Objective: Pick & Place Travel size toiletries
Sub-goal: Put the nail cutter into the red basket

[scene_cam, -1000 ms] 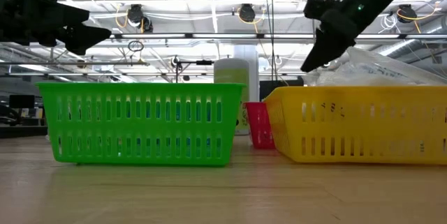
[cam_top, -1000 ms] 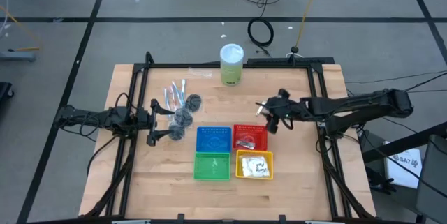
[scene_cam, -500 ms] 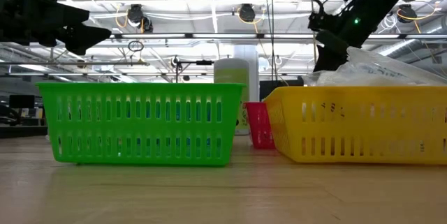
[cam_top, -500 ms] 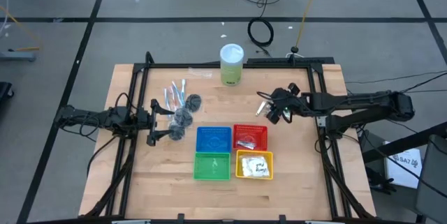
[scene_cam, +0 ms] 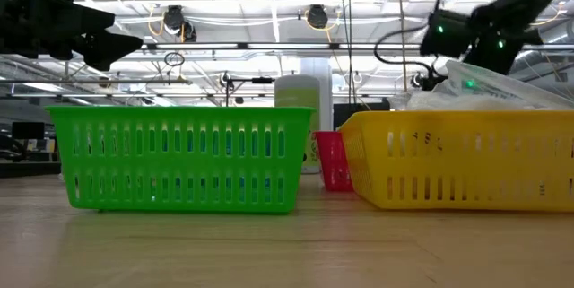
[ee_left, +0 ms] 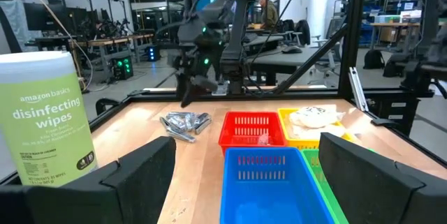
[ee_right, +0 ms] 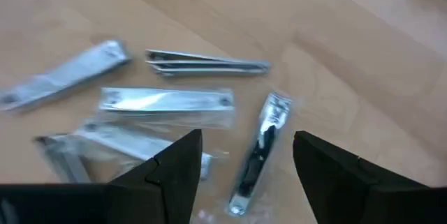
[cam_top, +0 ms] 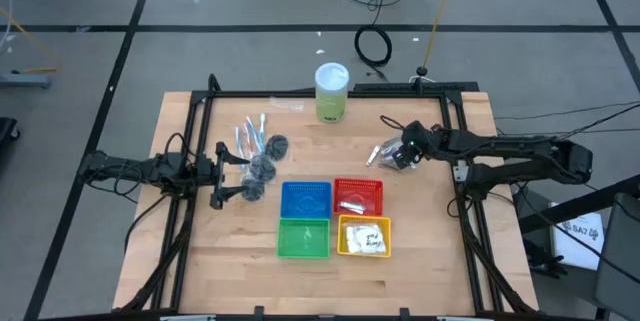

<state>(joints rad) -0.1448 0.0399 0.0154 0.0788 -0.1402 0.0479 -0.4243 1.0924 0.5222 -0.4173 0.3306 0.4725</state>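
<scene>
Saw the right gripper [cam_top: 398, 154] low over the wood, just past the red basket [cam_top: 358, 182] on its far right side. Saw its two dark fingers [ee_right: 174, 175] spread apart, with nothing pinched between them. Found a small heap of shiny silver pieces [ee_right: 166, 102] right under it, lying flat on the table, some in clear wrap, one showing in the gap between the fingers. Could not tell if the fingers touched any of them.

Saw more silver pieces [cam_top: 352, 204] inside the red basket. Spotted white packets [cam_top: 365, 238] in the yellow basket [cam_top: 346, 249], right in front of the red one. Saw the blue basket [cam_top: 306, 185] touching the red basket's left side, and the green basket [cam_top: 303, 253] in front of the blue one.

Found the left gripper [cam_top: 222, 174] well to the left of the red basket, past the blue one, its fingers [ee_left: 140, 175] wide apart and holding nothing. Saw dark round puffs [cam_top: 262, 169] just beside it and wrapped pale sticks [cam_top: 250, 133] a bit farther back. Saw a tall green tub of wipes [cam_top: 331, 93] far behind the red basket, near the table's back edge.
</scene>
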